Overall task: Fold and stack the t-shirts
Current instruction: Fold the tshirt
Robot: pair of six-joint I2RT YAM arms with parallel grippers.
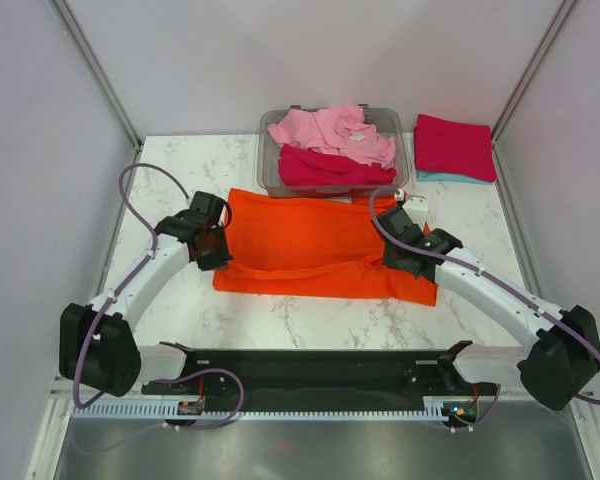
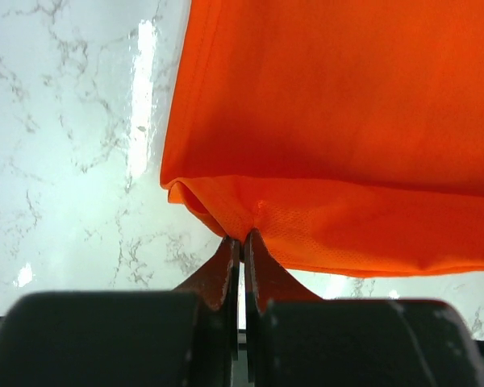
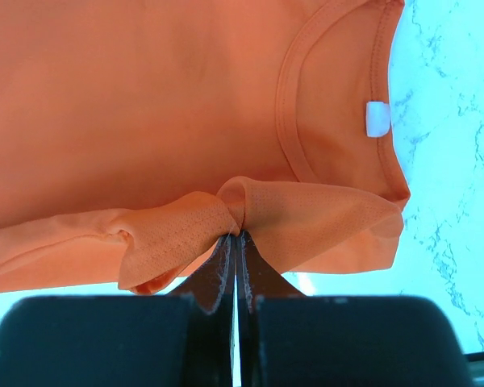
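A bright orange t-shirt lies spread across the middle of the marble table, its near edge lifted and partly folded. My left gripper is shut on the shirt's left edge. My right gripper is shut on the lifted edge near the collar. The collar and white tag show in the right wrist view. A light pink t-shirt and a crimson-magenta t-shirt lie crumpled in the bin. A folded crimson-magenta shirt rests on a folded teal one at the back right.
The grey see-through plastic bin stands at the back centre, just behind the orange shirt. White walls and metal posts close in the table on the left, right and back. A black rail runs along the near edge between the arm bases.
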